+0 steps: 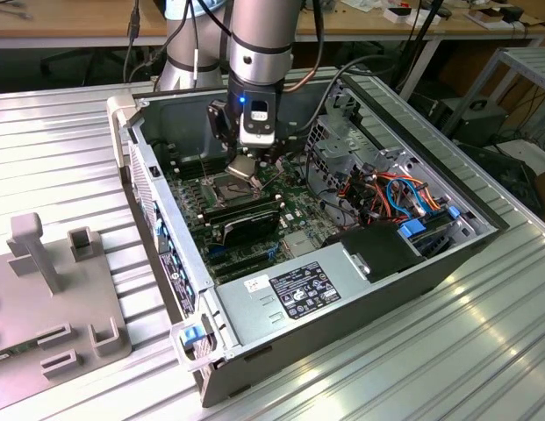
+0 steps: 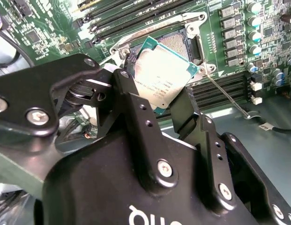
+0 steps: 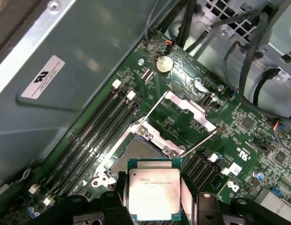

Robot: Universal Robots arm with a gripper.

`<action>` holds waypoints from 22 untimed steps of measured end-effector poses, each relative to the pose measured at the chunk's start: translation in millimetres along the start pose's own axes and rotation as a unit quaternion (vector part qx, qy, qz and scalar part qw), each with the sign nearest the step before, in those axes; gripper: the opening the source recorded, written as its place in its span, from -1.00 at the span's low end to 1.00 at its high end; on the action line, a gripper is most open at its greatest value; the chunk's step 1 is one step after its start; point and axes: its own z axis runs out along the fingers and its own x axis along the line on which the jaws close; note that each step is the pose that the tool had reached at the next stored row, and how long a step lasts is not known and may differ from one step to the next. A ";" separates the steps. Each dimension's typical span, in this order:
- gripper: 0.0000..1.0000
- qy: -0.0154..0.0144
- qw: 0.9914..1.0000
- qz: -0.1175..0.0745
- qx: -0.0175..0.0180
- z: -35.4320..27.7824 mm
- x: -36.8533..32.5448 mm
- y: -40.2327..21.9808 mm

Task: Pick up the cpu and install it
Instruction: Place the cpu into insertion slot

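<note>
- Black housing of my pincer [image 2: 157, 96] sits closest to the lens in the second wrist view. Its two fingers [image 2: 129, 98] are drawn in narrow on opposite edges of the cpu [image 2: 165, 75], so I am holding the chip.
- Both wrist views show the chip's dull silver top with a green border round it. It hangs clear over the motherboard [image 3: 248, 126], inside the open computer case [image 1: 342, 289] lying on the ribbed counter [image 1: 61, 132].
- Just beyond the chip lies the socket [image 3: 136, 152] with its bed bare. Its load plate [image 3: 190, 108] is swung up and away, and the thin lever [image 3: 199, 143] stands released beside it. Empty memory slots [image 3: 96, 136] run along one side.
- By my judgement the pick-up is done and the installing is in hand. The chip is over the socket's edge but not seated.
- In the second wrist view the chip looks tilted against the socket frame and covers only part of it.
- Seating would therefore call for levelling it, squaring its edges with the frame, centring it, and a gentle descent with no pressing.
- Whether its corner mark matches the socket, I cannot tell.
</note>
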 end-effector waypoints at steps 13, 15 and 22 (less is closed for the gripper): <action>0.09 -0.007 0.991 0.131 0.003 0.6 0.0 0.0; 0.09 -0.008 0.988 0.155 0.004 0.8 0.0 0.0; 0.09 -0.012 0.973 0.229 0.006 1.1 0.0 -0.1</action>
